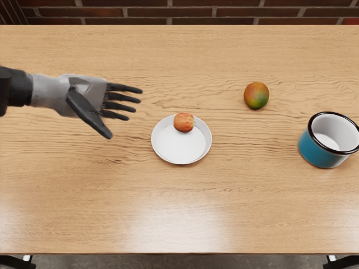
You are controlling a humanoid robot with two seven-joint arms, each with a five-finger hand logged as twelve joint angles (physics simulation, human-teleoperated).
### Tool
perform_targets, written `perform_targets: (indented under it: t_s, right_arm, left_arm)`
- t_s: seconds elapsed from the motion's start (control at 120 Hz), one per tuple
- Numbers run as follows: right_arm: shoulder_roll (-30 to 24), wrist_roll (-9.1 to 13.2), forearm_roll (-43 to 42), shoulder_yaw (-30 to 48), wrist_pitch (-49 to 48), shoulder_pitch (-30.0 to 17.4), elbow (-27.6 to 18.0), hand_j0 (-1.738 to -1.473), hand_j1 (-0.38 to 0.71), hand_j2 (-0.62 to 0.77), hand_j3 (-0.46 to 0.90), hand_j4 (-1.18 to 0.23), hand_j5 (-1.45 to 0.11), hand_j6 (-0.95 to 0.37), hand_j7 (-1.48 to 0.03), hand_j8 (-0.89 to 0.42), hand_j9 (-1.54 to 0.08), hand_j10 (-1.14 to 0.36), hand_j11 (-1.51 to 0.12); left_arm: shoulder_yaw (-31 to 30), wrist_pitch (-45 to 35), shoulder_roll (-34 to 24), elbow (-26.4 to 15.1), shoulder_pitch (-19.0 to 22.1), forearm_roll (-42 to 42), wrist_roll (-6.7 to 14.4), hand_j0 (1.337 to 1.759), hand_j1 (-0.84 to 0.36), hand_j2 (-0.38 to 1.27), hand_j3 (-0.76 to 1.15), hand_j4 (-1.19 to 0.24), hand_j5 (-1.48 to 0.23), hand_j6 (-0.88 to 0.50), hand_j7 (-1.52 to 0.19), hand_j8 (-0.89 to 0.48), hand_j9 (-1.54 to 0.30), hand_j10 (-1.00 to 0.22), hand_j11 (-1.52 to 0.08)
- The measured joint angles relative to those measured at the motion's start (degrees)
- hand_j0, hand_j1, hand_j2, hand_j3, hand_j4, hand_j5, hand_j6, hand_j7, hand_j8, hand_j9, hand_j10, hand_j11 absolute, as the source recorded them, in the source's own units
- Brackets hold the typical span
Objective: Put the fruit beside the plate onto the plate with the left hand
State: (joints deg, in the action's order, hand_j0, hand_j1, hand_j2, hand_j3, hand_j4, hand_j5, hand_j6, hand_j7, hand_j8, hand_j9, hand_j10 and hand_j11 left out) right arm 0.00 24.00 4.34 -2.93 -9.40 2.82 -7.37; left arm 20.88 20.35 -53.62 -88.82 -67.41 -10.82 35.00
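On the plate (pixel 171 152), at its rim, sits a roundish fruit (pixel 183 122), axis unclear; left hand (pixel 90 101) with fingers (pixel 124 88) apart.

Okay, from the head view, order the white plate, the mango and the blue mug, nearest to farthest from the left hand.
From the left hand:
1. White plate, centre, just right of the hand.
2. Mango, farther right, toward the back.
3. Blue mug, at the right edge.
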Motion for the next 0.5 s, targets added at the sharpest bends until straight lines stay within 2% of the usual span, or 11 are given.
perform_targets:
  t_s: [0.067,0.158,0.267,0.4,0.5]
  right_arm:
    - [0.00,0.04,0.03,0.02,-0.04,0.00,-0.05,-1.658,-0.35,0.00,0.00,0.00,0.00,0.00,0.00,0.00,0.00,0.00,0.00]
    - [0.00,0.07,0.05,0.03,-0.12,0.00,-0.17,-1.658,-0.35,0.00,0.00,0.00,0.00,0.00,0.00,0.00,0.00,0.00,0.00]
    - [0.00,0.08,0.05,0.03,-0.21,0.00,-0.24,-1.658,-0.35,0.00,0.00,0.00,0.00,0.00,0.00,0.00,0.00,0.00,0.00]
    - [0.00,0.08,0.05,0.03,-0.25,-0.01,-0.26,-1.658,-0.35,0.00,0.00,0.00,0.00,0.00,0.00,0.00,0.00,0.00,0.00]
    - [0.00,0.08,0.05,0.03,-0.31,-0.01,-0.32,-1.658,-0.35,0.00,0.00,0.00,0.00,0.00,0.00,0.00,0.00,0.00,0.00]
  left_arm:
    - [0.68,6.94,-3.61,0.98,0.68,-6.60,0.00,1.658,0.32,0.01,0.00,-0.03,-0.03,-0.02,-0.03,-0.02,-0.03,-0.03,-0.03]
    - [1.10,11.47,-5.81,1.62,1.90,-11.04,0.00,1.658,0.32,0.01,0.00,-0.02,-0.03,-0.02,-0.03,-0.02,-0.03,-0.02,-0.03]
    - [1.28,13.56,-9.15,1.91,6.84,-13.02,0.00,1.658,0.33,0.00,0.00,-0.02,-0.02,-0.02,-0.02,-0.02,-0.02,-0.02,-0.02]
    - [1.37,14.39,-13.14,2.07,7.05,-13.79,0.00,1.658,0.33,0.00,0.00,-0.01,-0.02,-0.01,-0.02,-0.01,-0.02,-0.01,-0.02]
    - [1.35,14.59,-14.02,2.12,7.06,-13.97,0.00,1.658,0.33,0.00,0.00,-0.01,-0.02,-0.01,-0.02,-0.01,-0.02,-0.01,-0.02]
